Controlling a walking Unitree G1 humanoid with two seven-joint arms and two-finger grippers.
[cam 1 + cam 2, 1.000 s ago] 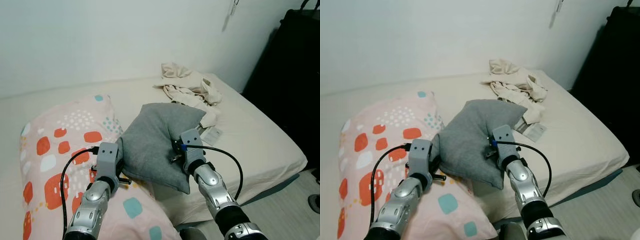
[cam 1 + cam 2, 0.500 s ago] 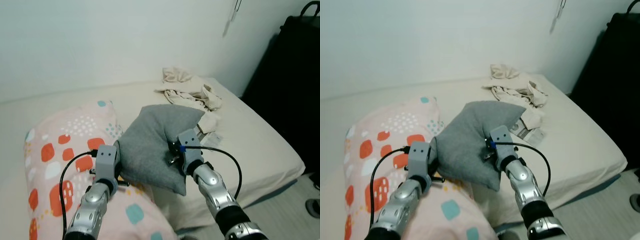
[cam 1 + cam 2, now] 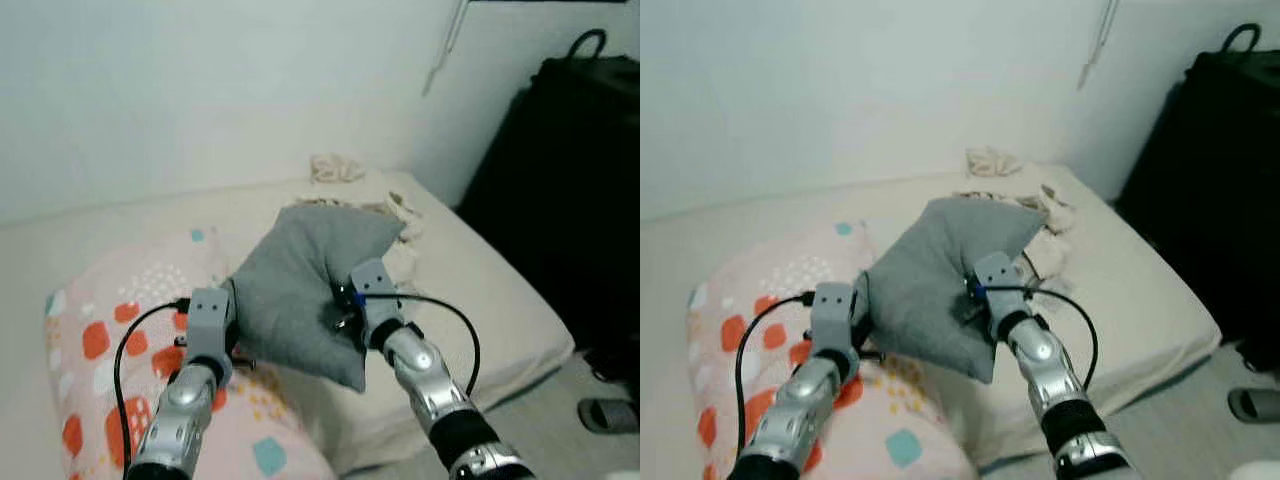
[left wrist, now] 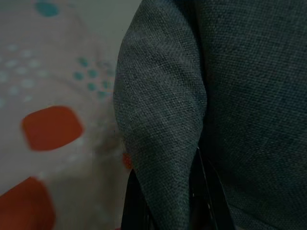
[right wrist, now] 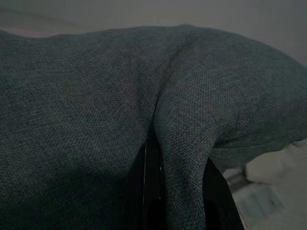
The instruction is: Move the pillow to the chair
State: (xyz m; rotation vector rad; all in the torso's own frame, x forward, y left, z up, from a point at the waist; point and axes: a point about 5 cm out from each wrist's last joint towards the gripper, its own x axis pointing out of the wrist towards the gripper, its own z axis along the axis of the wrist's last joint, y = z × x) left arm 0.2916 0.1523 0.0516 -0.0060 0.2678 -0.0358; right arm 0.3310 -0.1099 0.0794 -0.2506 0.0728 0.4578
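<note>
We've got the grey pillow [image 3: 300,290] pinched from both sides and clear of the bed [image 3: 470,300], riding above the patterned quilt [image 3: 110,340].

Left to right:
- Quilt covers the bed's left side, under our left arm.
- Left gripper [image 3: 228,318] clamps a fold at the pillow's left edge; the left wrist view shows both fingers [image 4: 132,201] closed around a ridge of grey fabric.
- Pillow hangs between the arms, top corner pointing toward the far wall, bottom corner sagging below the right gripper.
- Right gripper [image 3: 345,305] is clamped on the pillow's right edge; the right wrist view shows a fabric fold squeezed between its fingers [image 5: 139,191].
- Crumpled clothes [image 3: 345,175] sit at the bed's far edge, behind the pillow.
- Black bag [image 3: 560,190] stands past the bed's right edge; a slipper [image 3: 608,412] lies on the floor by the near right corner.

Change vs a second ago: the whole scene has shifted, so that's camera motion. The bed looks lower and farther, more floor and more of the black bag are visible on the right. We judge we're straightening up and backing or turning off the bed. Pillow keeps the same spot between the grippers, so no slip.

Meaning for the task: pickup looks done, carry phase starting. No chair seen yet, so we need to find it. Risk: thin fabric pinches may creep while walking.
</note>
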